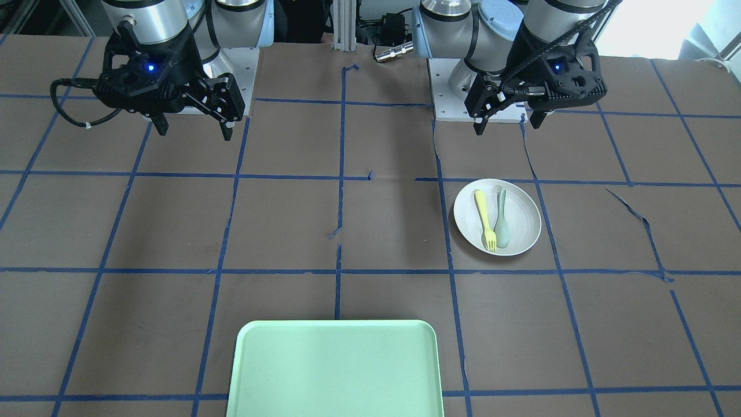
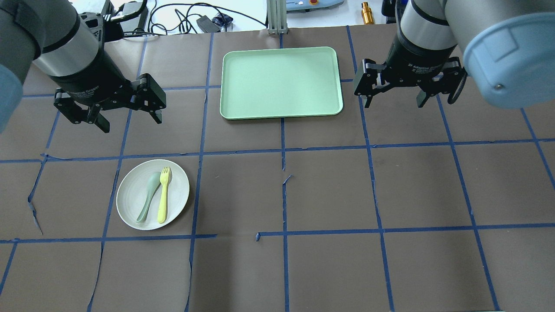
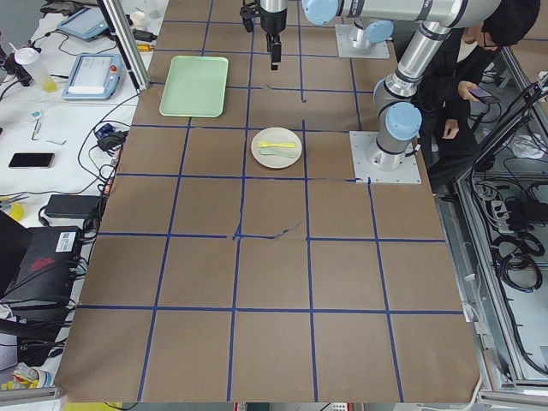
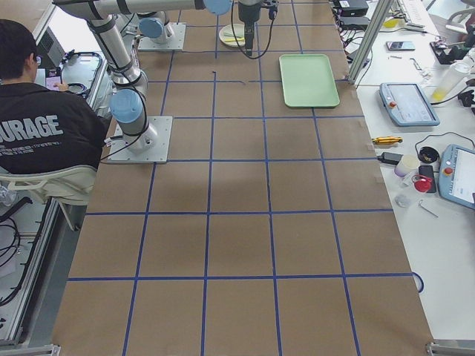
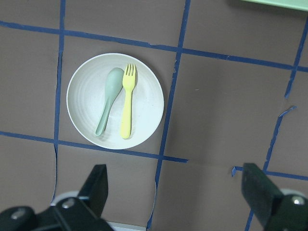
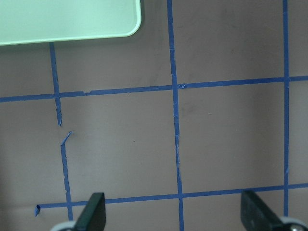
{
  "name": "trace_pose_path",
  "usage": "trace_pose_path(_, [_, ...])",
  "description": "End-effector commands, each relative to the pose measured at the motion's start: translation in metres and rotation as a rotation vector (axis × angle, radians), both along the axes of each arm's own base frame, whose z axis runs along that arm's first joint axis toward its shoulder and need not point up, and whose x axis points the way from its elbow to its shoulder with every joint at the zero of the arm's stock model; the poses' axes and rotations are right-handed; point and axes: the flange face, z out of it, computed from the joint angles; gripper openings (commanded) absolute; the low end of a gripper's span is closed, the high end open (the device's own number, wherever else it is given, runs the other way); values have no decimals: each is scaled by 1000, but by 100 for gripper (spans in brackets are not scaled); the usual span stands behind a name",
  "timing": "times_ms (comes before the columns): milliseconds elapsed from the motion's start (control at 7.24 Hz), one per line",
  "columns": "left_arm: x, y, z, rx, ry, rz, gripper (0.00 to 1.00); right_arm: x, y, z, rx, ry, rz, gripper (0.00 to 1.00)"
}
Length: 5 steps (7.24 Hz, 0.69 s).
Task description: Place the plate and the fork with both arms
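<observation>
A brown-papered table (image 2: 329, 195) is ruled into squares by blue tape (image 1: 173, 270), torn in places. An aluminium post (image 2: 274, 17) stands at its far edge, where a white bench (image 4: 453, 267) carries tablets (image 4: 404, 104) and cables (image 2: 182, 17) under bright, even light.

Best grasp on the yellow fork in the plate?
Take the fork by its handle, near the end toward the robot, straight down from above, with the left end effector closing across the narrow width. It lies flat in the plate. The spoon angles away there, leaving the widest gap; near the tines its bowl crowds the fork.
</observation>
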Motion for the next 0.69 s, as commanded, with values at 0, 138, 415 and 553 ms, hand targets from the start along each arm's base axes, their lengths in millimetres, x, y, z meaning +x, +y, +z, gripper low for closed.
trace_pose_path(0, [0,0,0,0,0,1,100,0,0,0,0,0,0,100])
trace_pose_path(138, [0,-1,-1,3,2,-1,100,0,0,0,0,0,0,100])
trace_pose_path(415, [9,-10,-25,52,0,-2,99,0,0,-2,4,2,0,100])
trace_pose_path(553, [27,-18,-62,75,1,-43,98,0,1,-4,8,2,0,100])
